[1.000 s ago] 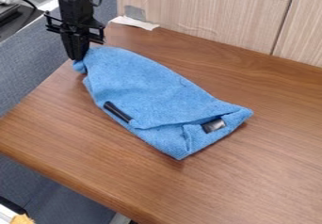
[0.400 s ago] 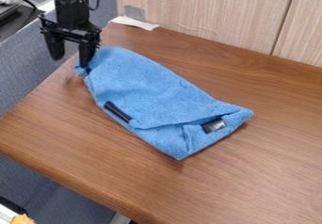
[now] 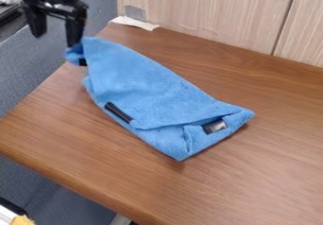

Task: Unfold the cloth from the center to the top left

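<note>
Diagonally, blue cloth (image 3: 148, 94), long axis upper left to lower right.

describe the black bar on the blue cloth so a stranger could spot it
On the brown wooden table lies a folded blue cloth. Roughly midway along its lower-left edge in the picture sits the black bar, slim, straight and slanted. It is longer and narrower than the shiny dark patch near the cloth's right-hand corner.

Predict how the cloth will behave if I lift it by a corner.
The cloth should be floppy, since it lies in soft, uneven folds. It looks thin, so probably light for its size. Its fuzzy surface suggests some drag on the table.
</note>
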Tool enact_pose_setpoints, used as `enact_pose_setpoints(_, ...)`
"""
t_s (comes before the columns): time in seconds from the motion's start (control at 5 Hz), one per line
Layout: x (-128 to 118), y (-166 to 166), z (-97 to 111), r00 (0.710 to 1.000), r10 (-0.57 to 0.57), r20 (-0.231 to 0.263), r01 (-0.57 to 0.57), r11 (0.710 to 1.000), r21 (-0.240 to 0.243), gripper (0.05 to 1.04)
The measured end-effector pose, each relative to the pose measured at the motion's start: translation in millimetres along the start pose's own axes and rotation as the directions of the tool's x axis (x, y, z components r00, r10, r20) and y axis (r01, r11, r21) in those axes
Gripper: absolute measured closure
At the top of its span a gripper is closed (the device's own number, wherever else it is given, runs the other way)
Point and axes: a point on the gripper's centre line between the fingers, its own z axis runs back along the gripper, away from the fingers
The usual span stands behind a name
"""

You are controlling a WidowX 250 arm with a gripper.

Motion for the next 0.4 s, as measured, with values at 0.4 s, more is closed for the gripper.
enact_pose_setpoints(0.4, -12, 4, 32, 1.0, 0.01, 0.028, -0.01, 1.0, 0.004, 0.083)
